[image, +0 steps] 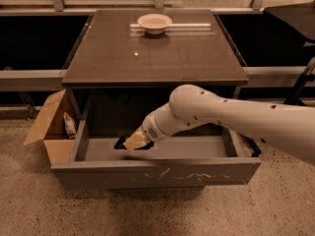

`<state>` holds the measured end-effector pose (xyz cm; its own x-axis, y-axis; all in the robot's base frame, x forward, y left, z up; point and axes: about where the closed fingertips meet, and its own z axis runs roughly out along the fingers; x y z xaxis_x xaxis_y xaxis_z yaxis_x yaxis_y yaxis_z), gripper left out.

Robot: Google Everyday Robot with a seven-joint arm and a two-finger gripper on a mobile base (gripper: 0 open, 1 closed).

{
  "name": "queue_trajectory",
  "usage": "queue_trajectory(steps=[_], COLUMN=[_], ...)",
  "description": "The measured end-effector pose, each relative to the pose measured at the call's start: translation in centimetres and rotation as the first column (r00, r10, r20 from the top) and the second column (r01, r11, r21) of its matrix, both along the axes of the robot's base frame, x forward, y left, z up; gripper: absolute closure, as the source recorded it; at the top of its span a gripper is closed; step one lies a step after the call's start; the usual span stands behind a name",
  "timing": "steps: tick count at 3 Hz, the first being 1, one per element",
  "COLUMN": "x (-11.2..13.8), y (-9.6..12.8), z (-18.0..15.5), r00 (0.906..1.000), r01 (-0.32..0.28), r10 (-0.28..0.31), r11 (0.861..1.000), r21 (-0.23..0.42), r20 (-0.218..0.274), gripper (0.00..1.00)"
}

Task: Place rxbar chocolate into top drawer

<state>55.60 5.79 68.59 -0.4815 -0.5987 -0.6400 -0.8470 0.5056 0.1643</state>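
The gripper (134, 141) was dipped low inside the open drawer (157, 173), probably to set the chocolate bar (121, 142) down gently. Bar sat at its tip; couldn't tell if it was clamped.

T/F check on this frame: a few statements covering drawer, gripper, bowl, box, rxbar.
1. The top drawer is pulled open. True.
2. The cardboard box sits at the picture's right. False: it is at the picture's left, beside the drawer.
3. The bowl stands on the tabletop. True.
4. The gripper is up over the tabletop. False: it is low inside the drawer, left of its middle.
5. The rxbar chocolate lies beside the bowl. False: it is at the gripper, in the drawer.
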Motion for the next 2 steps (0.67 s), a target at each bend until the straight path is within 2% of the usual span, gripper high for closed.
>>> queue_trajectory(steps=[1,2], x=[1.1,2.3], y=[-3.1,-5.4], z=[-2.0,-2.4], r00=[0.9974,0.9935], r01=[0.071,0.109], r10=[-0.071,-0.110], r11=[0.997,0.994], r21=[0.005,0.024], r20=[0.007,0.031], gripper=[0.46,0.22])
